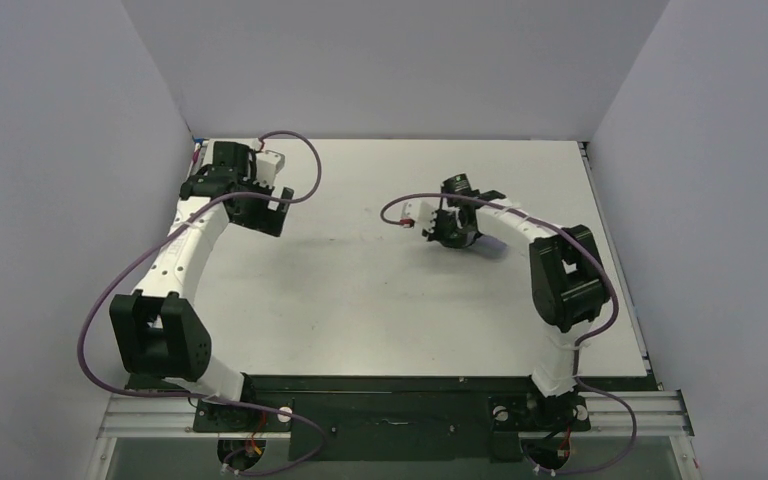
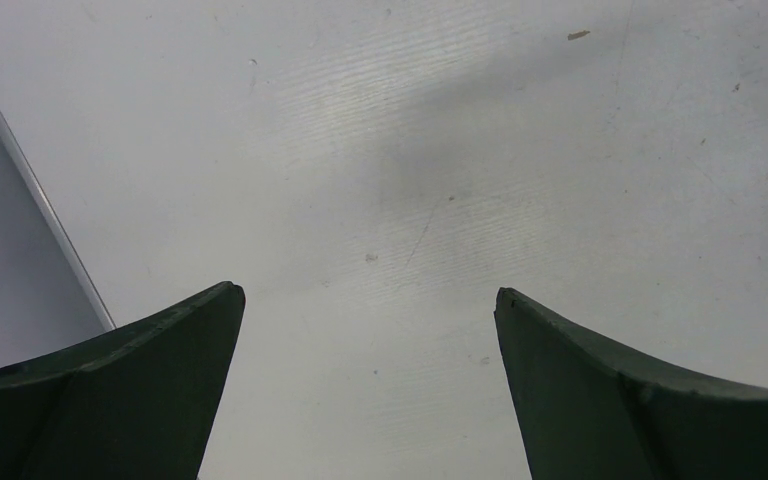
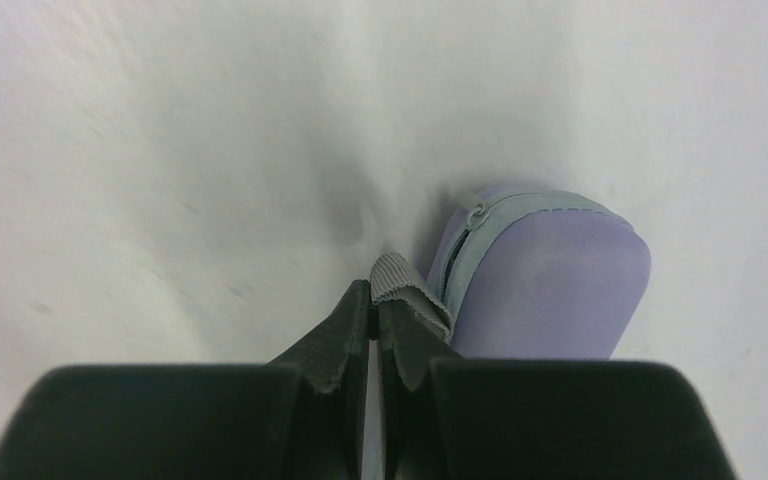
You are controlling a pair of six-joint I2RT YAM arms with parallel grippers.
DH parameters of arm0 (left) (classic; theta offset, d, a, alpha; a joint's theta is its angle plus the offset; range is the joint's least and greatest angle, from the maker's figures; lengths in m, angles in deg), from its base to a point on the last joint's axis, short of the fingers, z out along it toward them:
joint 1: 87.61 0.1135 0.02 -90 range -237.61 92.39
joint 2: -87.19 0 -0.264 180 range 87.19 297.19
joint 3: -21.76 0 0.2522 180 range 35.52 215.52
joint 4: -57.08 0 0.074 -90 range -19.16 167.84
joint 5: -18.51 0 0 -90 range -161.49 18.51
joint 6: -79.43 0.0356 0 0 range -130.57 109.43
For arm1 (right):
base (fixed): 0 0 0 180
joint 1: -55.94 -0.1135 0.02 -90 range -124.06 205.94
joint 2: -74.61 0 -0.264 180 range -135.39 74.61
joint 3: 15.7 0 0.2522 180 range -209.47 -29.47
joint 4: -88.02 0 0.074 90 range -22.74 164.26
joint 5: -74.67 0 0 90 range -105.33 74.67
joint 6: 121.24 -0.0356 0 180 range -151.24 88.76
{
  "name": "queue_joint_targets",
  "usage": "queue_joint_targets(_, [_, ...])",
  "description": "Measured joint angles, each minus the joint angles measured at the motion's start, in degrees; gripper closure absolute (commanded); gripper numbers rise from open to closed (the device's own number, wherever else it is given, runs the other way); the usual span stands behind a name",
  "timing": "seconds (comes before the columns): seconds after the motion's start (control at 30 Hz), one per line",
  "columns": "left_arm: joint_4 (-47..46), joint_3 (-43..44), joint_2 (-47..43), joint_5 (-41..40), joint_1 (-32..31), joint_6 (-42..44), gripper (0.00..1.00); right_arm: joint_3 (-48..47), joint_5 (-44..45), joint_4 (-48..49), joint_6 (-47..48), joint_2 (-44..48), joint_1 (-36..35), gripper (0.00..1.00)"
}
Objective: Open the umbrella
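- My right end effector [image 3: 375,305] fills the bottom of its wrist view. Its jaws are pressed fully together on a grey ribbed loop [image 3: 398,278], which pokes out just past the tips.
- Just beside the tips, on their right, lies the umbrella [image 3: 550,285], a short lavender bundle folded shut, with a zip seam along its near edge. My fingers hide the join, so I cannot tell whether the loop is fixed to it.
- It rests on the white counter [image 3: 160,150], right of the middle as seen from above, under my right wrist.
- My left end effector [image 2: 370,295] hangs wide open over the counter near the far-left corner. It holds nothing and is well apart from the umbrella.
- The step in hand, as I judge it, is securing a hold by the loop. Opening has not begun.
- Next, I'd need the right to open and close again for a fresh grip.
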Motion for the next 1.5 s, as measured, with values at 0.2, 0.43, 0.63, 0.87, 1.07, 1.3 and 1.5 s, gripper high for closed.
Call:
queue_joint_targets(0.2, [0.0,0.4,2.5,5.4,6.0,-4.2,0.03,-0.2,0.3,1.2,-4.9,0.0,-14.7,1.0])
queue_joint_targets(0.43, [-0.2,1.1,8.4,14.1,10.3,-9.4,0.03,-3.3,-0.9,3.4,-13.2,-0.3,-24.8,0.65])
queue_joint_targets(0.63, [-2.8,0.9,10.8,19.7,12.2,-13.7,0.03,-3.4,-3.0,4.7,-19.4,-0.2,-28.1,0.31])
queue_joint_targets(0.87, [-14.4,-8.3,9.6,24.8,12.3,-21.0,0.03,-8.4,-11.8,-0.9,-23.9,1.9,-19.7,0.3])
queue_joint_targets(1.07, [-32.2,-28.0,1.3,28.6,12.1,-28.8,0.03,-19.5,-14.5,-3.1,-28.2,1.4,-12.2,0.3])
queue_joint_targets(1.3, [-45.5,-40.6,-14.3,30.1,8.0,-27.1,0.03,-28.0,-18.0,-4.7,-31.2,-5.8,-12.7,0.3])
queue_joint_targets(1.5, [-50.2,-46.9,-27.7,29.1,-0.4,-23.7,0.02,-29.2,-20.7,-6.4,-33.5,-13.5,-13.9,0.28])
